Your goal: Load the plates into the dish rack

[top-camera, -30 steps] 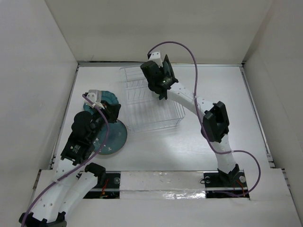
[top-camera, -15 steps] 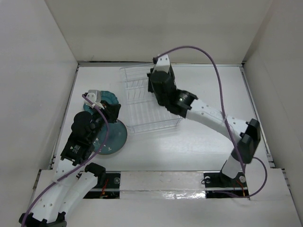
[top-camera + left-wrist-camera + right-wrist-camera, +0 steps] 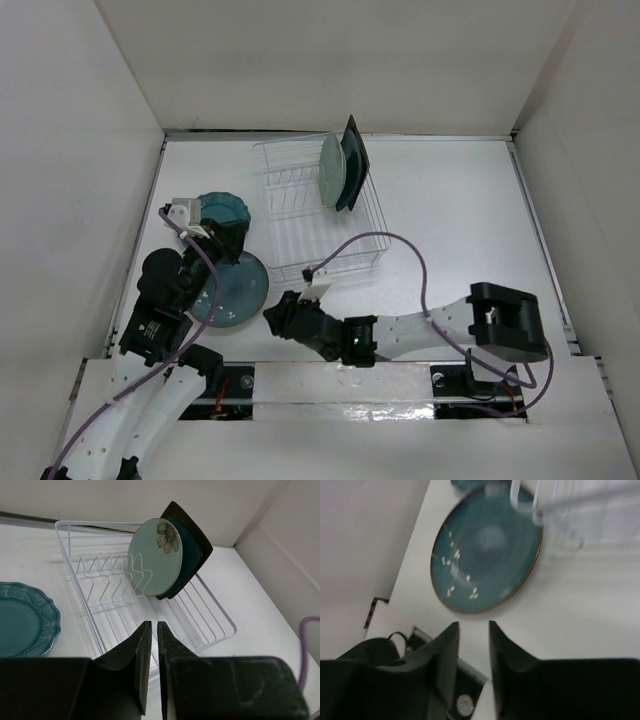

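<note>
Right claw (image 3: 273, 318), now beside grey-teal plate (image 3: 240, 292)

Bright, even white light, soft faint shadows.
Top and left wrist views sharp; right wrist view blurred, round grey-teal plate (image 3: 487, 550) smeared; glare on shiny strip (image 3: 340, 385).

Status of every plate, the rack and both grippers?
Dish rack: three plates in.
Pale green plate: racked upright.
Dark teal plate: racked upright.
Black plate: racked upright.
Scalloped plate: flat on table.
Grey-teal plate: flat on table.
Left gripper: nearly shut, empty.
Right gripper: open, empty.
</note>
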Available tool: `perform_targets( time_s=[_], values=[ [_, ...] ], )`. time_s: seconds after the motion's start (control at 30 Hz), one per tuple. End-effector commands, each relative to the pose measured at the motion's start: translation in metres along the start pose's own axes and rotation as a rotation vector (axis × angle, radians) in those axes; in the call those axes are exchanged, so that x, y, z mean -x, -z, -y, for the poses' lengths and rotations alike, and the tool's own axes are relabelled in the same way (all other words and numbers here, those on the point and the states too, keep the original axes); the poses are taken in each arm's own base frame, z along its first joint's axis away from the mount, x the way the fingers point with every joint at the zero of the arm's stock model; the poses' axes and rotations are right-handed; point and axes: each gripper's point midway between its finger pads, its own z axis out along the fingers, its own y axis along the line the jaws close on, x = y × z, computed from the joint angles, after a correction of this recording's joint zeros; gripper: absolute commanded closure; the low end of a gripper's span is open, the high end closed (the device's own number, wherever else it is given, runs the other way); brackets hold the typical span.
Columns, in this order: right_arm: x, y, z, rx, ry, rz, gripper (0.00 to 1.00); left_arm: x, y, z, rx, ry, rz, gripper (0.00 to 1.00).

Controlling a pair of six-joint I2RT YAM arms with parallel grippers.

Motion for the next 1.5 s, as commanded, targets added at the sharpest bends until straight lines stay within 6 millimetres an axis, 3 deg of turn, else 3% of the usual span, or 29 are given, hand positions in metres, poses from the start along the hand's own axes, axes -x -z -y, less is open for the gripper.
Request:
perform_targets(
  time_s=[0.0, 0.03, 0.07, 0.17, 0.27, 0.5, 0.57, 0.63, 0.9, 0.97, 1.13, 1.33, 1.47],
  values=[
    [-0.005, -0.006, -0.038, 0.086, -0.325, 0.069, 0.58, 0.034, 0.009, 0.009, -0.015, 0.009, 0.104, 0.92],
    [-0.024, -0.015, -0.031, 0.058, -0.355, 0.038, 0.52, 0.033, 0.009, 0.009, -0.014, 0.009, 0.101, 0.92],
    [-0.033, -0.021, -0.03, 0.055, -0.377, 0.006, 0.44, 0.035, 0.01, 0.009, -0.016, 0.009, 0.105, 0.92],
    [-0.057, -0.038, -0.019, 0.055, -0.48, -0.046, 0.32, 0.036, 0.011, 0.01, -0.018, 0.009, 0.111, 0.92],
    [-0.072, -0.047, -0.013, 0.043, -0.556, -0.074, 0.3, 0.037, 0.01, 0.004, 0.013, 0.011, 0.116, 0.92],
    [-0.066, -0.078, -0.005, -0.016, -0.625, -0.035, 0.32, 0.041, 0.015, 0.01, -0.017, 0.012, 0.135, 0.92],
    [-0.075, -0.087, -0.006, -0.008, -0.682, -0.058, 0.34, 0.04, 0.017, 0.017, -0.055, 0.013, 0.127, 0.92],
    [-0.081, -0.1, 0.01, -0.035, -0.722, -0.058, 0.35, 0.039, 0.017, 0.018, -0.063, 0.015, 0.125, 0.92],
    [-0.089, -0.113, 0.036, -0.058, -0.802, -0.061, 0.45, 0.035, 0.014, 0.02, -0.076, 0.017, 0.101, 0.92],
    [-0.094, -0.115, 0.034, -0.055, -0.802, -0.08, 0.56, 0.033, 0.013, 0.02, -0.075, 0.018, 0.095, 0.92],
    [-0.105, -0.127, 0.041, -0.067, -0.792, -0.111, 0.71, 0.033, 0.013, 0.017, -0.059, 0.019, 0.095, 0.92],
    [-0.104, -0.12, 0.041, -0.054, -0.791, -0.129, 0.99, 0.032, 0.011, 0.015, -0.05, 0.017, 0.094, 0.92],
    [-0.1, -0.106, 0.035, -0.035, -0.748, -0.122, 1.0, 0.033, 0.012, 0.013, -0.038, 0.019, 0.101, 0.92]
  ],
)
